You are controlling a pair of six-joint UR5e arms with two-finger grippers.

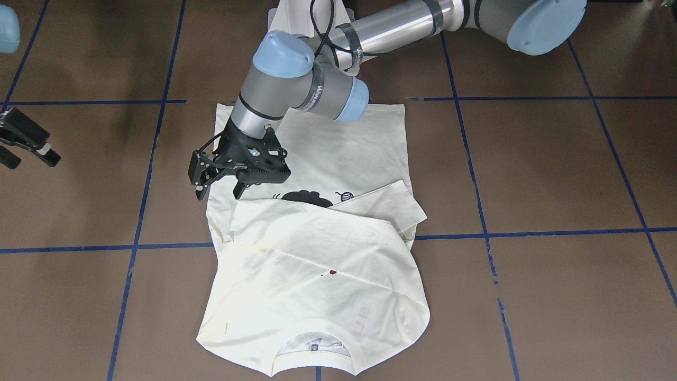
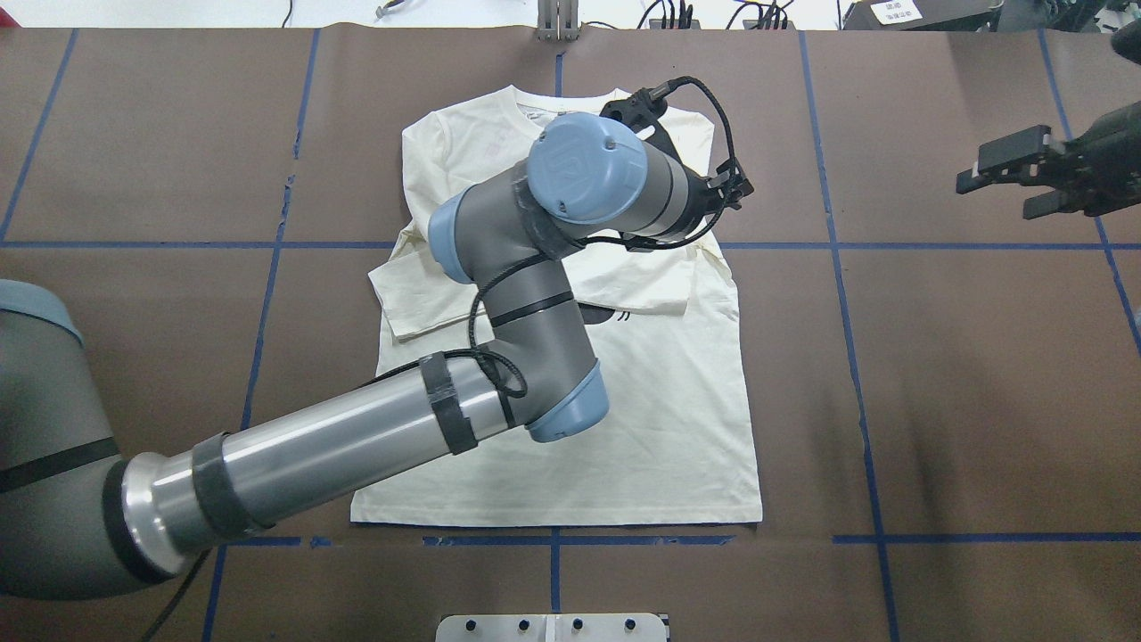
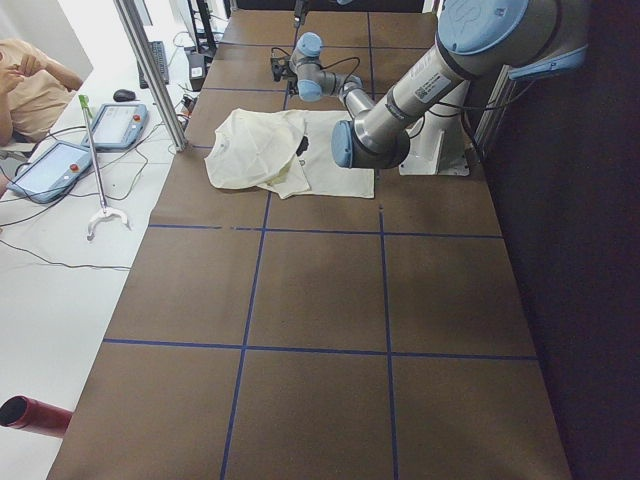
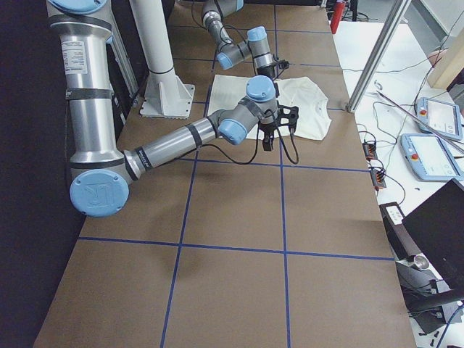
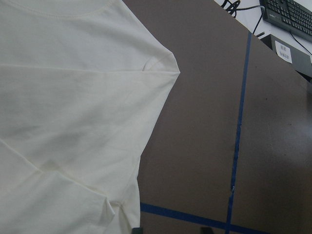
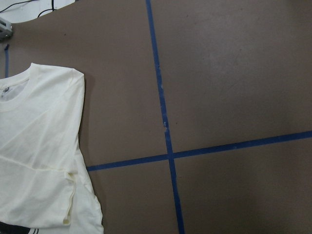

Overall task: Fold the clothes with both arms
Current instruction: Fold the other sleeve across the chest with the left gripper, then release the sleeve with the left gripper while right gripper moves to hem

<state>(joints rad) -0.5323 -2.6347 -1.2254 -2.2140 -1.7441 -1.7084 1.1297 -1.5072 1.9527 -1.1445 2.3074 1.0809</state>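
The cream T-shirt [image 2: 642, 428] lies flat on the brown table, collar at the far side, hem toward the robot. Both sleeves are folded across the chest [image 1: 317, 248], so only the bottom of the black cat print [image 1: 307, 198] shows. My left arm reaches across the shirt. Its left gripper [image 1: 218, 185] is open and empty, well above the shirt's edge on the robot's right side, near the folded sleeve. My right gripper [image 2: 1012, 178] is open and empty, raised well off to the right, away from the shirt. It shows at the front view's left edge [image 1: 26, 143].
Blue tape lines [image 2: 838, 245] divide the brown table. The left wrist view shows the shirt's shoulder [image 5: 156, 63] beside bare table. A metal post [image 4: 373, 54] stands at the far edge, with operators' tablets [image 3: 55, 170] beyond it.
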